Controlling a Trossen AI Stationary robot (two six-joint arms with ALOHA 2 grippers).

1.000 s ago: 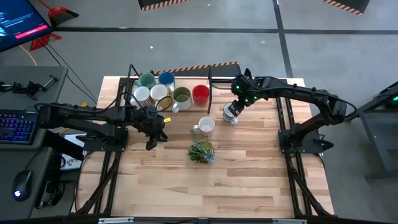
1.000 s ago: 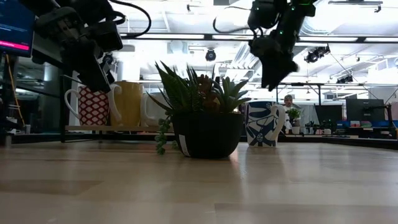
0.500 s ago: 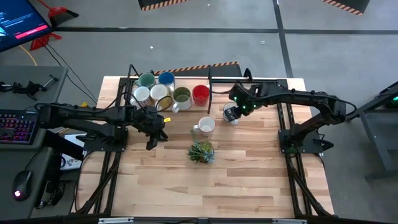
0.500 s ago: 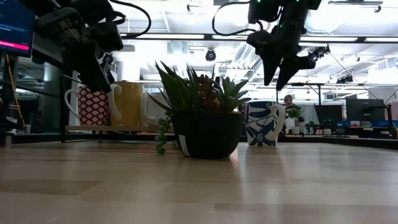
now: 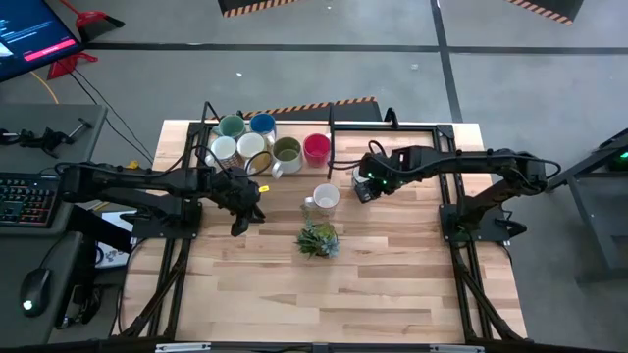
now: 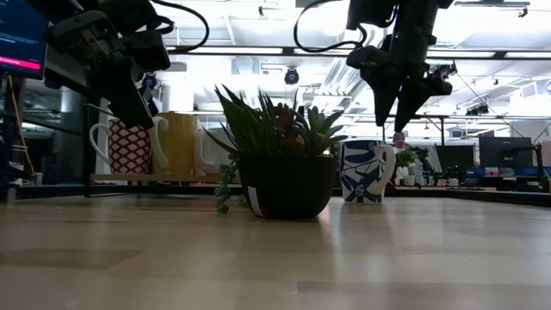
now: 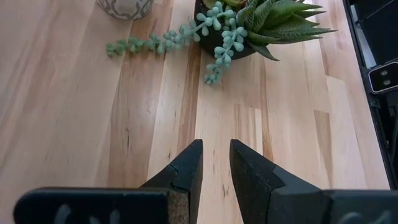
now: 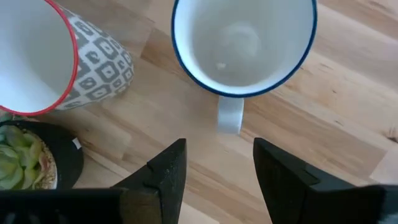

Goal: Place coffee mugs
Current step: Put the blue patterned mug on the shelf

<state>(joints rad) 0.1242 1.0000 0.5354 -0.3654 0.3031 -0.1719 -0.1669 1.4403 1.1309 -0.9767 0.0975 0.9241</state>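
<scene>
1. The right gripper [image 8: 216,146] is part open and holds nothing. It hangs straight over the blue-rimmed mug [image 8: 242,37], with the mug's handle pointing toward the gap between the fingers.
2. That mug stands upright on the table [image 5: 392,284], right of centre and toward the far edge. It is apart from the red-rimmed patterned mug [image 5: 324,198] and the plant [image 5: 317,239].
3. Over the last second the right wrist has turned, so the low view now shows both fingers apart above the mug. The forearm has swung round and now lies roughly along the far edge.
4. Judging by this, the mug is set down and free, and the gripper looks to be lining up with its handle or leaving it.
5. The right arm reaches in from the right edge with its elbow out over the right side, and the wrist points down.
6. The left gripper [image 7: 214,149] has not moved. Its fingers are close together with a narrow gap and hold nothing, above bare wood left of centre.
7. The left arm stretches in level from the left edge.
8. Six mugs cluster near the far edge, left of centre: teal [image 5: 232,126], blue [image 5: 262,124], white [image 5: 225,149], cream [image 5: 252,145], olive [image 5: 287,150] and red [image 5: 316,147].
</scene>
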